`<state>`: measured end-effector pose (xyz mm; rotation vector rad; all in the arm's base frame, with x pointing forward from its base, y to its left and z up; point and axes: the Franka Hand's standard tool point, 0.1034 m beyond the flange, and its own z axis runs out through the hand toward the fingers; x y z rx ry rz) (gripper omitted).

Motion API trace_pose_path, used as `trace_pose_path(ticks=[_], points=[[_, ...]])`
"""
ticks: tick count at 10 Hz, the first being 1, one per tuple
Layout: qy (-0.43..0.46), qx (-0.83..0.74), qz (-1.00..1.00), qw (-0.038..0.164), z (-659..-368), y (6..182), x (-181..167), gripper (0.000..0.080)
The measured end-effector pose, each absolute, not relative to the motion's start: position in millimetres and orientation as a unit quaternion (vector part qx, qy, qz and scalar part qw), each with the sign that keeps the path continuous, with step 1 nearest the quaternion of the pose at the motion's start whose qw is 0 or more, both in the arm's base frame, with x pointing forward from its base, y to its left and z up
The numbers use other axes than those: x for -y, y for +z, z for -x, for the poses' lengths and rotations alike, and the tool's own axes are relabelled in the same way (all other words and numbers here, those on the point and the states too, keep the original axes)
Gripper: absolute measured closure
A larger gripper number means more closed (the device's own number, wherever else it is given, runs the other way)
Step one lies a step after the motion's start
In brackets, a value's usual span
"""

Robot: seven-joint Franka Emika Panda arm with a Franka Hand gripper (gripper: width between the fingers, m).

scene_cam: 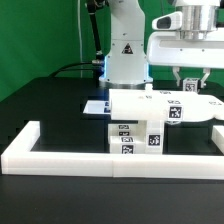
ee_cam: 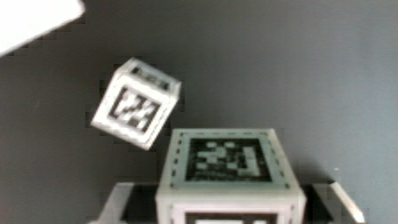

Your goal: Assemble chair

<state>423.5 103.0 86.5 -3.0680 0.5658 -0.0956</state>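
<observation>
A green backdrop (scene_cam: 40, 35) is hanging across the back of the scene, with a dark cable (scene_cam: 68, 69) trailing in front of it. A matte black surface (scene_cam: 50, 105) is spreading out below it under soft, even light. A long low white border rail (scene_cam: 95, 158) is running along its near edge and turning back at both ends.

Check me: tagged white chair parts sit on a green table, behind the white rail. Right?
No, one thing is off: the table is black, not green; green is only the backdrop. The exterior view shows it. The tagged white chair parts do sit on it, behind the white rail.
</observation>
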Motion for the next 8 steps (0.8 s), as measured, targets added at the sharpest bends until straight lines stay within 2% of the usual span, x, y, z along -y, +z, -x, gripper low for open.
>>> trace_pose_path(ticks=[2,4,8], points=[[-0.032,-0.150,0.988,0.016,-441.8,103.3,-68.1,0.0512],[-0.019,-0.157,0.987,0.021,-459.2,116.7,-62.6,0.0512],[-0.022,-0.153,0.988,0.019,-458.7,115.5,-61.1,0.0512]])
